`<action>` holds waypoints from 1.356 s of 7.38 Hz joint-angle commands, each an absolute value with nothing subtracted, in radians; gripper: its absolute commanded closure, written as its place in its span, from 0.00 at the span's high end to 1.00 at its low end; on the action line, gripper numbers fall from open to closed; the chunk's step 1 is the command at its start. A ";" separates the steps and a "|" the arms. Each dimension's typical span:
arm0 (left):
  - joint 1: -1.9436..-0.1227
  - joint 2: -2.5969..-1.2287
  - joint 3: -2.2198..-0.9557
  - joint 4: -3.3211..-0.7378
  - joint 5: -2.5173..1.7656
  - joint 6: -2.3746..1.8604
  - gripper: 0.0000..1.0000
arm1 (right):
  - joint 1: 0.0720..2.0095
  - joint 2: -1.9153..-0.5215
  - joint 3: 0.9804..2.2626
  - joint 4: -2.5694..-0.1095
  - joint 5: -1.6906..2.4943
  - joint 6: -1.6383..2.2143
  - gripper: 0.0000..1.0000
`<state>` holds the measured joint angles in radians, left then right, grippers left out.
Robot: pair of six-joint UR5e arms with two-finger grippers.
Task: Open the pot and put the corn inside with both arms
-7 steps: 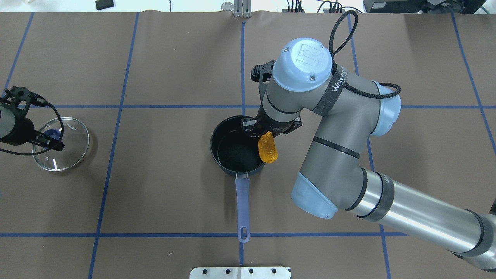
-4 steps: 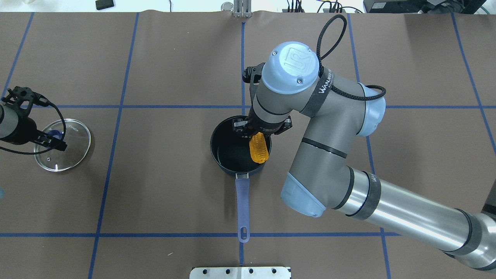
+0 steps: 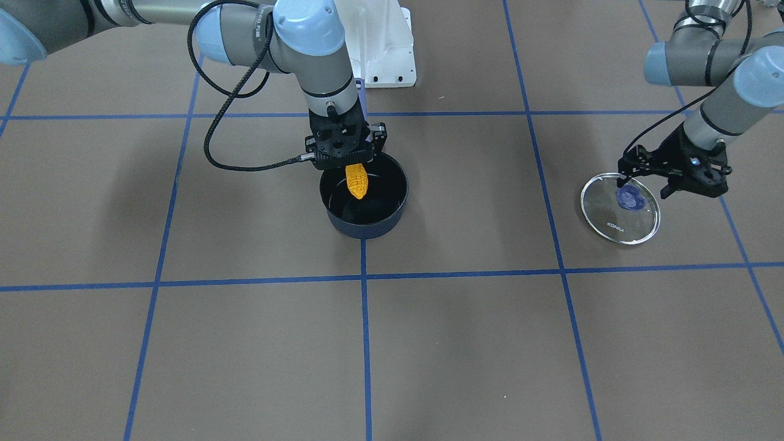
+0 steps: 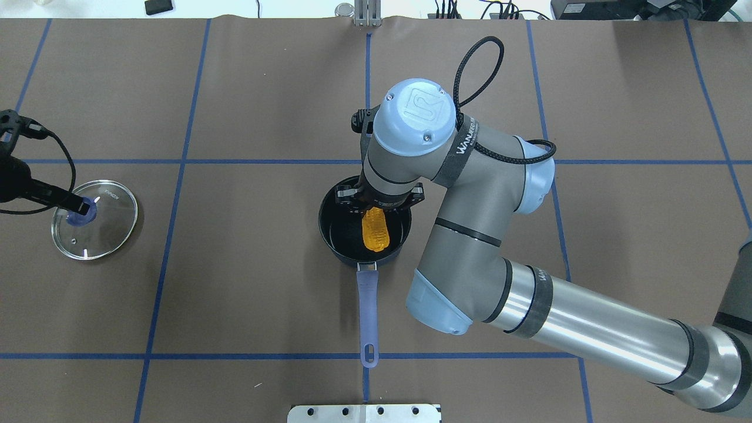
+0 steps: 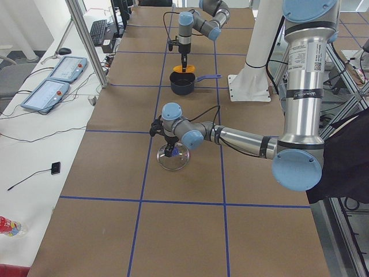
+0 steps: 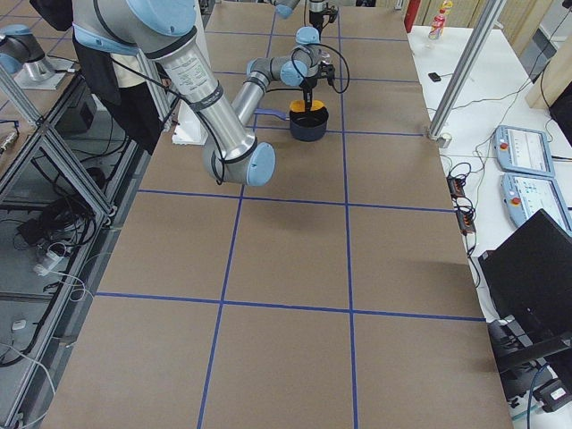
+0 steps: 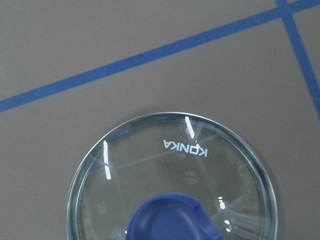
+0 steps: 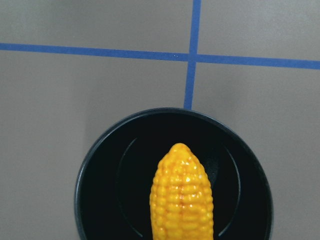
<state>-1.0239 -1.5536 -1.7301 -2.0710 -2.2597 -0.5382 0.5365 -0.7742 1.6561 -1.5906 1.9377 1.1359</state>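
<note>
Nearest the robot, the periwinkle handle (image 4: pixel 367 311) of the saucepan (image 4: pixel 329 238) sticks out above the brown surface (image 4: pixel 235 294), pointing straight back toward the base along a blue tape line (image 4: pixel 365 388). The saucepan stands uncovered, its black inside open. Directly over its mouth hangs the corn cob (image 4: pixel 375 230), thick end up and tapered tip down. In the right wrist view the tip sits toward the far side of the black interior. Whether the tip is below the rim cannot be told. The right pincer (image 3: pixel 349 160) is clamped on the cob's thick end, so the cob hangs straight below it. A strap (image 4: pixel 464 145) on that arm bears print beginning "WAN"; the rest is unreadable.

Well off to the robot's left, the glass lid (image 4: pixel 103 235) lies flat on the surface, blue knob (image 3: pixel 629 197) up, "KONKA" printed on the glass. The left pincer (image 3: pixel 642 187) hovers over the knob, its jaws spread and holding nothing.
</note>
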 commanded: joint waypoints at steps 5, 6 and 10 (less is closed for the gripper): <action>-1.108 -1.551 -1.755 -2.046 -2.353 -0.522 0.98 | 0.497 -0.756 1.565 -1.502 1.858 1.129 1.00; -1.114 -1.551 -1.753 -2.046 -2.362 -0.522 0.98 | 0.489 -0.759 1.565 -1.502 1.832 1.114 1.00; -1.284 -1.557 -1.770 -1.808 -2.444 -0.197 0.98 | 0.785 -0.891 1.623 -1.505 2.076 0.791 1.00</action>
